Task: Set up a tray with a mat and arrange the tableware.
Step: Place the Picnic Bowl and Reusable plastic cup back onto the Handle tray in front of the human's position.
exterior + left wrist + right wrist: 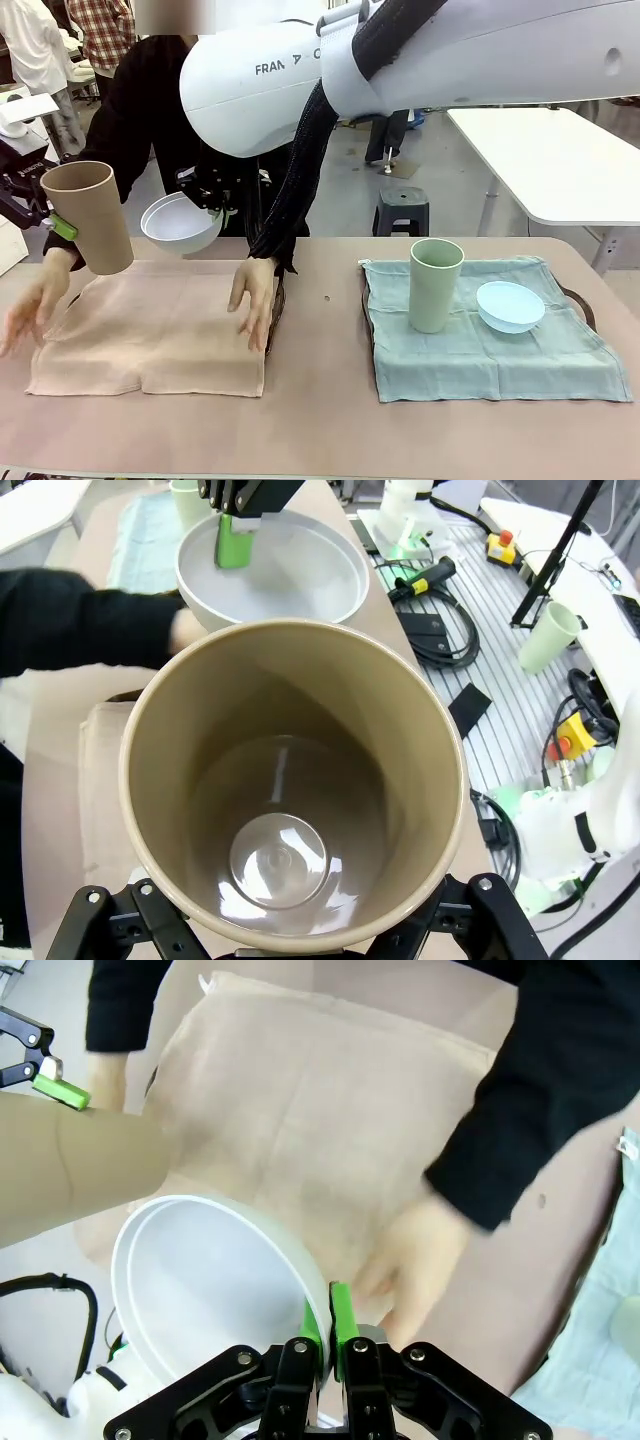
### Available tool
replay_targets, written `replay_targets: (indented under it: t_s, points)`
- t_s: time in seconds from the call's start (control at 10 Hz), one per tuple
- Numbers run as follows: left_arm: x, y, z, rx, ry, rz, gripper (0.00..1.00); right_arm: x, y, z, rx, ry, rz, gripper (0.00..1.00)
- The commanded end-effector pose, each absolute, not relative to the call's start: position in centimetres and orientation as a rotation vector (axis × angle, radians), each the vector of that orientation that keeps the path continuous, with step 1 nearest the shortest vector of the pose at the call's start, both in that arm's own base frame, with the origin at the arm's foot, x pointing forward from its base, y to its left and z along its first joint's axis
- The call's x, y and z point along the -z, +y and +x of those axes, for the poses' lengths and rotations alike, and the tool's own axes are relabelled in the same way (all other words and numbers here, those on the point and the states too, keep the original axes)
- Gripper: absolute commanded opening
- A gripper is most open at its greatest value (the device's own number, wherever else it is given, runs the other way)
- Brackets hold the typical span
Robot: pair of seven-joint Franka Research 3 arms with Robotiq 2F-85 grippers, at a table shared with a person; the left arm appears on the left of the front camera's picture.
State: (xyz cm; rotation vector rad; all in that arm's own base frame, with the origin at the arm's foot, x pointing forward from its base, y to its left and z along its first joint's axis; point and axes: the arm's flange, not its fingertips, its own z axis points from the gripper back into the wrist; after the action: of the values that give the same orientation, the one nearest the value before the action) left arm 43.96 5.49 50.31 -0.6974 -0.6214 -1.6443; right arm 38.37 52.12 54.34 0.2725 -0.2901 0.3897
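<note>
At the far left, my left gripper (57, 222) is shut on a tan cup (88, 215), held tilted in the air above the table; the left wrist view looks down into the tan cup (290, 780). My right gripper (215, 205) reaches across, shut on the rim of a white bowl (182, 222), which hangs beside the cup. The white bowl (210, 1280) sits between my green pads (342, 1320). A person's hands (255, 295) move at the sides of a tan mat (150, 330) that covers a dark tray (278, 310). On the right, a pale green cup (436, 285) and a light blue bowl (510, 305) stand on a blue-green mat (490, 350).
The person in a black sleeve (540, 1110) leans over the far edge. A white table (550, 160) and a stool (402, 208) stand behind at the right. Cables and a spare pale green cup (548, 635) lie on the robot's base plate.
</note>
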Motion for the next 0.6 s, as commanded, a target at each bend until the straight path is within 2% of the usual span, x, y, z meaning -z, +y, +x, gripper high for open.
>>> replay_targets:
  t_s: [0.0, 0.5]
  points:
    - [-50.79, 5.54, 43.95, 1.649, -0.612, -0.7, 0.33, -54.35, 52.31, 38.45, -0.388, -0.296, 0.267, 0.0]
    - [-50.79, 5.54, 43.95, 1.649, -0.612, -0.7, 0.33, -54.35, 52.31, 38.45, -0.388, -0.296, 0.267, 0.0]
